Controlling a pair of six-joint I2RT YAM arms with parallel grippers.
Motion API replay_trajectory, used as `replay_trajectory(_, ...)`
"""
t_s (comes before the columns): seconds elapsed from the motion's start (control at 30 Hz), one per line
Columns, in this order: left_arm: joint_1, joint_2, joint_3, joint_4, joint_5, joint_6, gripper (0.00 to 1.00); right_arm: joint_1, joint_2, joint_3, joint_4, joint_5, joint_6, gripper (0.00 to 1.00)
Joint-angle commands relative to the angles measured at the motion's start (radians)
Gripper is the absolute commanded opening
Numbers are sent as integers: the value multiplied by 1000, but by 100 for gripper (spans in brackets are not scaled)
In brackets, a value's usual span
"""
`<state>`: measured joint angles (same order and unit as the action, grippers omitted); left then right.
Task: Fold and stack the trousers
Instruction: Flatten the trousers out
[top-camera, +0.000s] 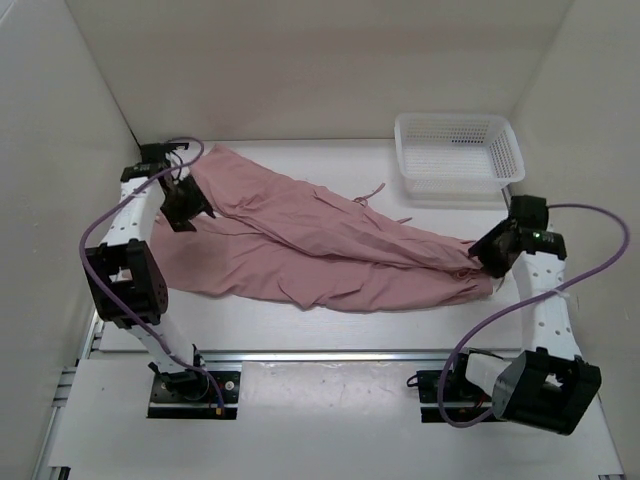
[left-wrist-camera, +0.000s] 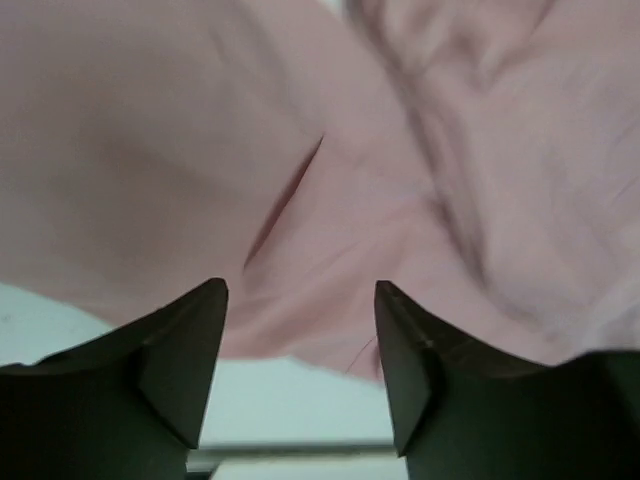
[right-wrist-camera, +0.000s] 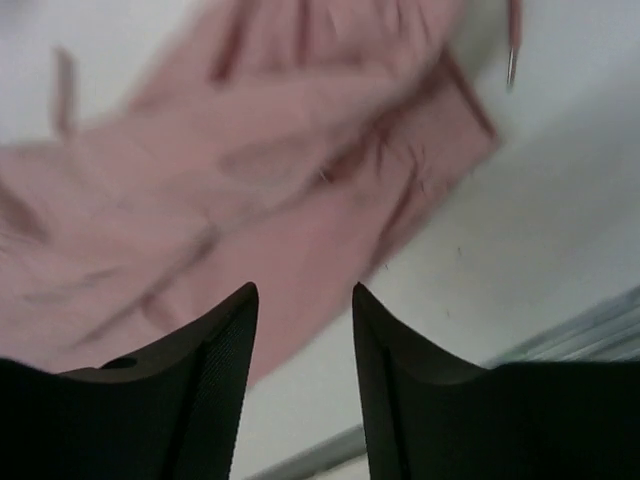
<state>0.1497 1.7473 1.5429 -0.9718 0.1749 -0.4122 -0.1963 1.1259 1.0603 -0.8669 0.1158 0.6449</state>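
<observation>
Trousers (top-camera: 320, 245): dusty-pink pair, unfolded and rumpled on the table (top-camera: 300, 325), running from the far left corner to the right side. One layer overlaps another along the middle.
Drawstring cord (top-camera: 372, 192): thin and loose, at the far edge of the fabric, between the trousers and the basket.
Basket (top-camera: 458, 155): white mesh, at the far right, apart from the fabric.
Left gripper (top-camera: 185, 205): over the left end of the garment. The wrist view shows the fingers spread with nothing between them, and pink cloth fills the view beyond the tips.
Right gripper (top-camera: 490, 255): at the right end. The fingers are parted with a narrower gap and pinch nothing. A stitched cloth edge lies just past the tips.
Step in hand: judged to be the opening one, taking hold of both ends. No fold is made yet.
Next move: each gripper would need to come down on an edge and close on the cloth, then both would lift together to straighten or double the garment.
Risk: the thin fabric may slip, or only one layer may be caught.
</observation>
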Motion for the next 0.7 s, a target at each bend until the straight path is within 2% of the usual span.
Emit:
replay_trajectory(0.0, -44, -78, -174, 34, 52, -31, 78, 0, -14, -181, -5, -180, 2, 50)
replay_trajectory(0.03, -61, -98, -209, 62, 52, -43, 87, 0, -14, -213, 21, -221, 15, 66)
replay_trajectory(0.1, -79, -98, -285, 74, 61, -53, 94, 0, -5, -261, 45, -245, 15, 74)
replay_trajectory(0.17, -91, -109, -319, 87, 61, -53, 94, 0, 11, -261, 63, -245, 15, 76)
replay_trajectory(0.4, -75, -80, -412, 111, -26, -102, 90, 0, 149, -272, 161, -174, 36, 73)
replay_trajectory(0.53, 71, -158, -480, 111, -84, -149, 80, 0, 175, -272, 161, -140, 36, 70)
replay_trajectory(0.57, 143, -173, -489, 111, -84, -164, 79, 0, 155, -281, 161, -130, 36, 70)
replay_trajectory(0.67, 250, -187, -498, 111, -104, -174, 75, 0, 124, -302, 161, -111, 36, 68)
